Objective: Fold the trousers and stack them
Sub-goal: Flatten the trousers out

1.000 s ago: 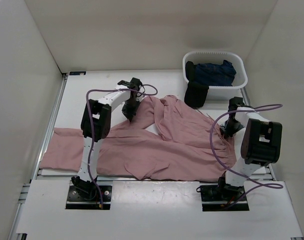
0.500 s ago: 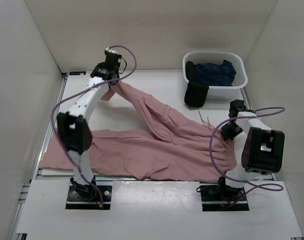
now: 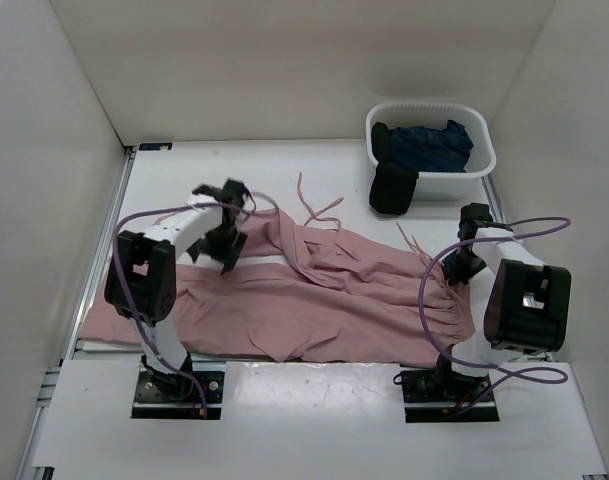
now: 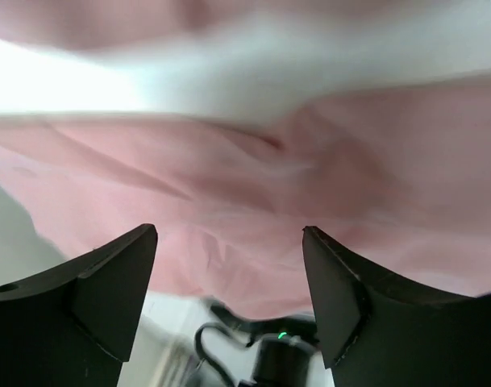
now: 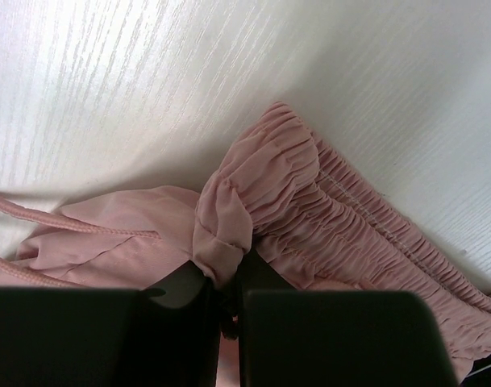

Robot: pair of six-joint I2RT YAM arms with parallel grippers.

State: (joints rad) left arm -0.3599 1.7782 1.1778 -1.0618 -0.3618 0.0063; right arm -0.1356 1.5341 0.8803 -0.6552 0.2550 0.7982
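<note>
Thin, matt dusty-pink cloth trousers point(image 3: 334, 300), soft and wrinkled, on a white table point(image 5: 148, 81) with a finely streaked, dull grain.
We also see a smooth white plastic basket point(image 3: 459, 186) and dark navy cloth garments point(image 3: 434, 145).

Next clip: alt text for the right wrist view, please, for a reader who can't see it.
The right gripper pinches a bunched fold of the dusty-pink trousers at their gathered elastic waistband. Thin pink drawstrings trail off to the left, and the white table fills the upper part of the picture.
</note>
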